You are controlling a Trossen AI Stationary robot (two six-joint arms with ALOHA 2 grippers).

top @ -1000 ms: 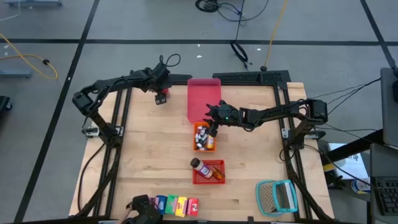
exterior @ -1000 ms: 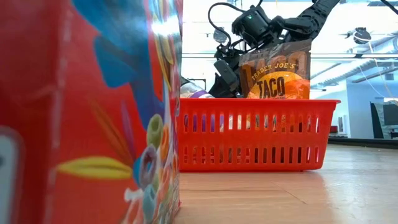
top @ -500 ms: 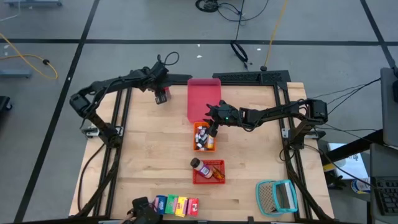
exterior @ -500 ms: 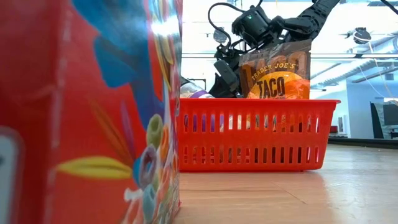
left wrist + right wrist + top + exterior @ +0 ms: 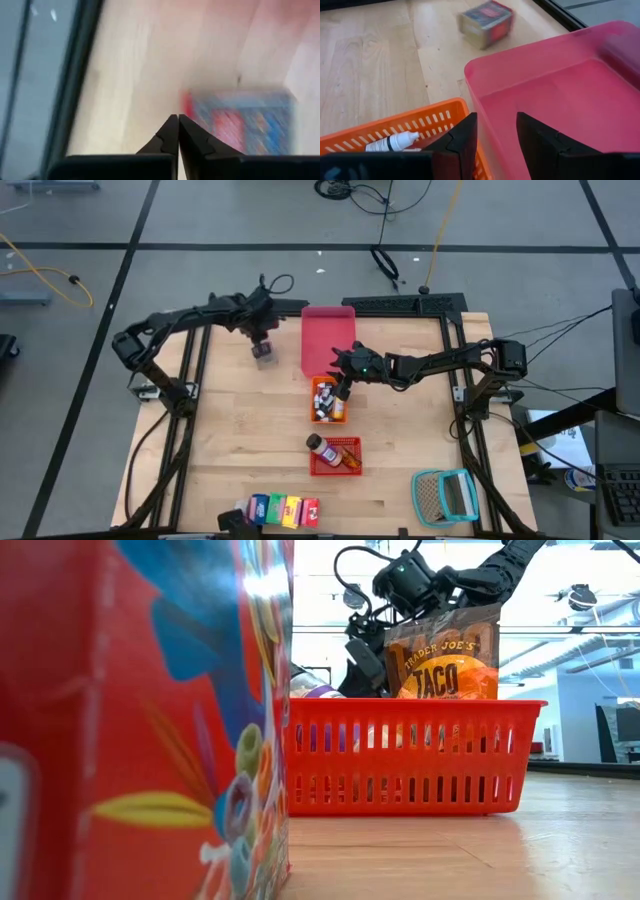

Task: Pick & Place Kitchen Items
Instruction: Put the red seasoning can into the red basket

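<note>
A small red and blue carton lies on the wood near the table's far left, blurred; it also shows as the carton and the carton. My left gripper hangs just above it, shut with nothing between its fingers. My right gripper hovers open over the seam between the orange basket and the pink tray. A white-capped bottle lies in the orange basket.
A red basket near the table's middle holds a bottle and a taco packet. A row of small cartons stands at the near edge; one fills the low view's left. A teal-framed mesh item lies at the near right.
My left gripper has shut and shifted slightly toward the near edge. The red and blue carton that was at its fingers has come away from them and moved a little toward the near edge, where it shows blurred on the wood.
</note>
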